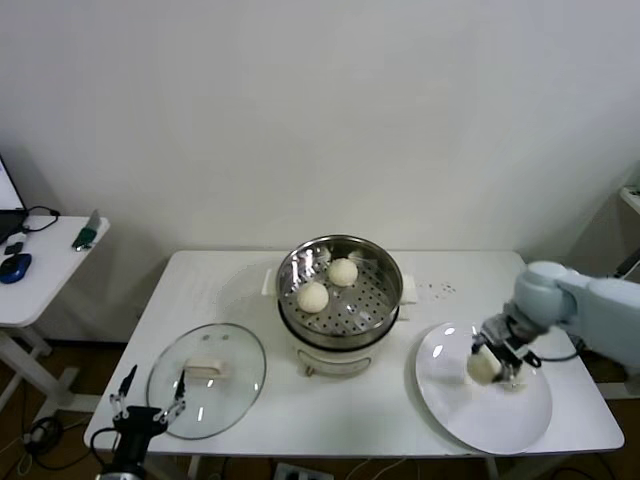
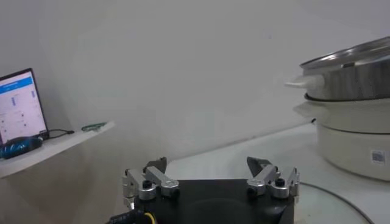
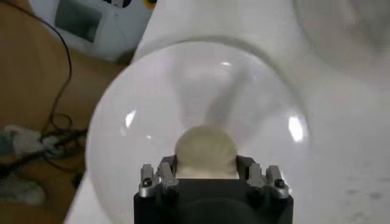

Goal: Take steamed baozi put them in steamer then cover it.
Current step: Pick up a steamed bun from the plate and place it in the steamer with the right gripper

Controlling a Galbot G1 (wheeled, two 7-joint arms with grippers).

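Third baozi gripped at lower right.
Right claw [image 1: 497,358] clamps a baozi [image 1: 482,366] over the plate [image 1: 500,420]; a soft bun could squash or slip. Left claw [image 1: 147,410] idles open, lower left.

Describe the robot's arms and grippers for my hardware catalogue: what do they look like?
The right arm has a smooth, rounded, pale blue-grey shell, with a dark cable by its wrist. The right gripper and left gripper match: a black block body carrying silver metal finger links with dark screws. A yellow mark shows beside the left gripper's base.

Right gripper [image 1: 497,361] clamped; left gripper [image 1: 146,400] parked, fingers [image 2: 143,184] spread.
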